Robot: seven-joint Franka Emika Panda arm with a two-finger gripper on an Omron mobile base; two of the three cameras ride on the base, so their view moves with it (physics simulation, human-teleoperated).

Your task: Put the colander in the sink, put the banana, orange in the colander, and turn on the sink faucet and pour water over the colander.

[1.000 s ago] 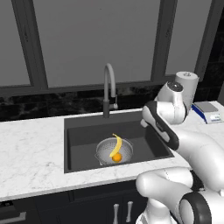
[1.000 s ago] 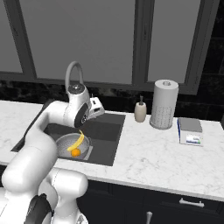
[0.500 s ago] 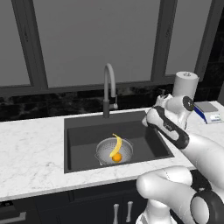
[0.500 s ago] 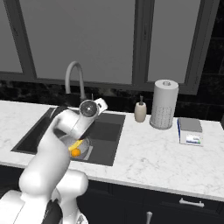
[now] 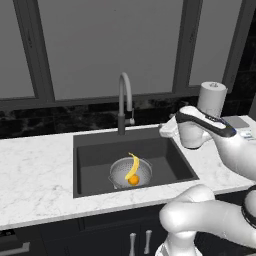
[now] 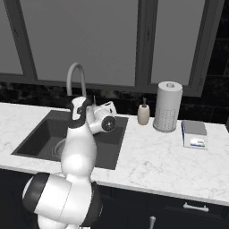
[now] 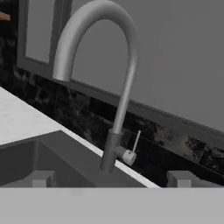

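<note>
Grey metal gooseneck, the sink faucet (image 7: 118,87) sits dead ahead in the hand view: arched spout, darker lower stem, thin lever (image 7: 135,142) sticking up and to the right off a small side knob. The tool (image 7: 111,179) faces it w/ two dark tips low in frame, spread well apart, nothing between them.

Task looks mostly done: the colander (image 5: 131,172) sits in the sink (image 5: 90,160), w/ the banana (image 5: 133,165) and the orange (image 5: 133,180) inside it, banana leaning over the rim, orange touching its lower end. Step in hand, by my read: reach the lever and turn water on.

How to do it well:
- Lever is thin and short, so line up on it, not on the stem. Approach from the lever side; keep clear of the spout arch.
- Push or hook it w/ one tip rather than pinch; a slim rod slips easily from flat pads.
- Spout mouth hangs over the sink's back part, colander sits more to the front-centre, so the spout may need a swing to get water onto the fruit. Can't tell exact alignment from here.

Materials: sink is matte dark grey, rectangular. Colander is perforated silver metal, round. Tabletop (image 5: 35,175) is white marble w/ grey veins, smooth. Banana curved, yellow; orange small, round. Paper-towel roll (image 6: 167,106) and soap bottle (image 6: 143,114) stand on the right, well apart from the faucet.
</note>
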